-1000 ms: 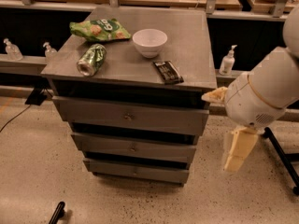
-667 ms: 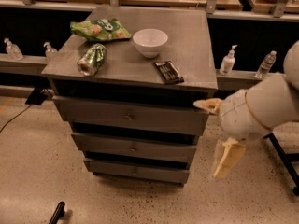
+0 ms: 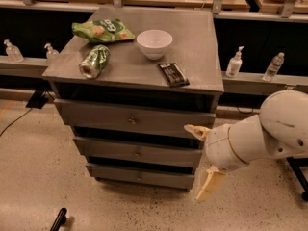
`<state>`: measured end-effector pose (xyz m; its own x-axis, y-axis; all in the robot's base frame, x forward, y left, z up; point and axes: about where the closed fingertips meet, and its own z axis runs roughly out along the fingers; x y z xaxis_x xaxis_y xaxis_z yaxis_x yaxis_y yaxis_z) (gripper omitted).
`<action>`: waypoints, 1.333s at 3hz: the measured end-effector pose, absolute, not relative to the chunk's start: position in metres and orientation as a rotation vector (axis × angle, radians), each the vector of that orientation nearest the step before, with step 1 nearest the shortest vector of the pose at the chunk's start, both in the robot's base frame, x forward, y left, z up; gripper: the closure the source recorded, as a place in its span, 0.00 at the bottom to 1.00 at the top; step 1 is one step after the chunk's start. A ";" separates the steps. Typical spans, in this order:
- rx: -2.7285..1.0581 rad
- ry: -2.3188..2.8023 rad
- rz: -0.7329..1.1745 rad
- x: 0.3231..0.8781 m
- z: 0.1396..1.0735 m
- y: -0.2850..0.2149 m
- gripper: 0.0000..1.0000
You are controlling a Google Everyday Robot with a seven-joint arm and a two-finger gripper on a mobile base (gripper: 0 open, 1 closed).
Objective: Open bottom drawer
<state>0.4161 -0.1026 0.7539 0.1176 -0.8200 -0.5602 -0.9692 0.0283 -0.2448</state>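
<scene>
Grey wooden and slim, the bottom drawer (image 3: 115, 173) sits shut at the foot of the cabinet (image 3: 202, 47) while your cream two-finger gripper (image 3: 194, 163) hangs wide open, empty, by its right end: you're on approach, and must next reach left to its round knob (image 3: 139, 178).

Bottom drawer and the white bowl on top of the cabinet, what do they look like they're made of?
The bottom drawer: likely wood, painted matte grey; faint streaky grain, no glare. The bowl: probably glazed ceramic, possibly plastic; smooth white with a soft sheen. The gripper hangs by the front right corner of the cabinet, jaws spread.
</scene>
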 end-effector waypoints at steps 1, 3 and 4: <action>-1.750 1.732 0.306 0.430 0.751 -0.102 0.00; -1.543 1.556 0.299 0.549 0.688 -0.052 0.00; -1.543 1.575 0.345 0.543 0.663 -0.052 0.00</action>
<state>0.5432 -0.0516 0.6627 0.1579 -0.6653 -0.7297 -0.9096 0.1896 -0.3697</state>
